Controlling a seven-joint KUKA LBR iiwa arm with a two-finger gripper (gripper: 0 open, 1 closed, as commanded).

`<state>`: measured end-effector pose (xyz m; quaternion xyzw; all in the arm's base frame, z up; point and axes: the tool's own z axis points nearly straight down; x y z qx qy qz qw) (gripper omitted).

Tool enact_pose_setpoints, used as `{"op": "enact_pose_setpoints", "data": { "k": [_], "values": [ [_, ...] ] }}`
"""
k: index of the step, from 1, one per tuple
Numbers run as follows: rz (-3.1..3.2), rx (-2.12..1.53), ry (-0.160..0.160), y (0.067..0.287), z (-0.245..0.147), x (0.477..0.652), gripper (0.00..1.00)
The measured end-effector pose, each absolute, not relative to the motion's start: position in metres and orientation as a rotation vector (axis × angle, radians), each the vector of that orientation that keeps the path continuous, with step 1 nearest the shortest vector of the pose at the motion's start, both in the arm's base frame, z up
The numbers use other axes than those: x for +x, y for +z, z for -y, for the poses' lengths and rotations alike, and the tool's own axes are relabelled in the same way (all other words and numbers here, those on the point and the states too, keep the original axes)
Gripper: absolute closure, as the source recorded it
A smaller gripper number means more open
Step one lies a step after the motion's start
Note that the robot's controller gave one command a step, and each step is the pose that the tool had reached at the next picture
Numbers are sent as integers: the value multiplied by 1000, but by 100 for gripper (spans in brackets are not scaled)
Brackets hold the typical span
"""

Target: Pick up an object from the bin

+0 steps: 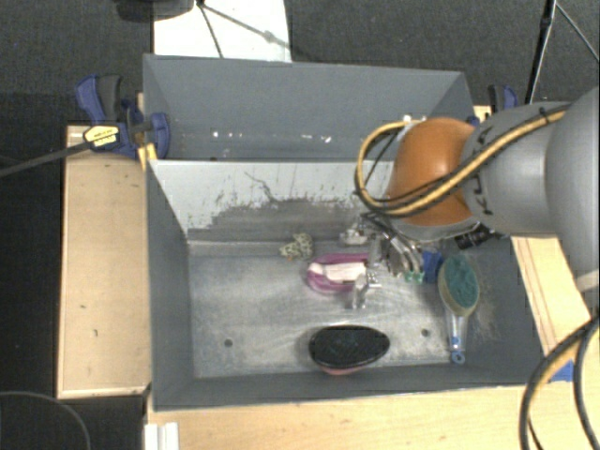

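Observation:
My gripper [364, 285] reaches down from under the orange wrist cover to the middle of the bin floor. Its metal fingers stand at the right end of a purple and white plastic thing [330, 276] lying flat there, and one finger tip [360, 295] shows just below that end. Whether the purple thing is between the fingers is hidden. A black oval brush with a pink rim [348, 347] lies near the front wall, below the gripper. A blue-handled brush with a green round head [458, 289] lies to the right.
A small crumpled beige-green thing [298, 246] sits near the back wall, left of the gripper. The arm and its cables cover the bin's right rear part. The left third of the floor is bare scratched metal.

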<state>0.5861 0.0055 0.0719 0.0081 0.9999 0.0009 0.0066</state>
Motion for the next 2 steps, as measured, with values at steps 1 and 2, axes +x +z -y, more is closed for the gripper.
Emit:
{"op": "enact_pose_setpoints", "data": {
  "k": [1,2],
  "values": [
    [-3121,24,2,77,-5,589,100],
    [-3134,17,2,255,-45,581,100]
  ]
}}
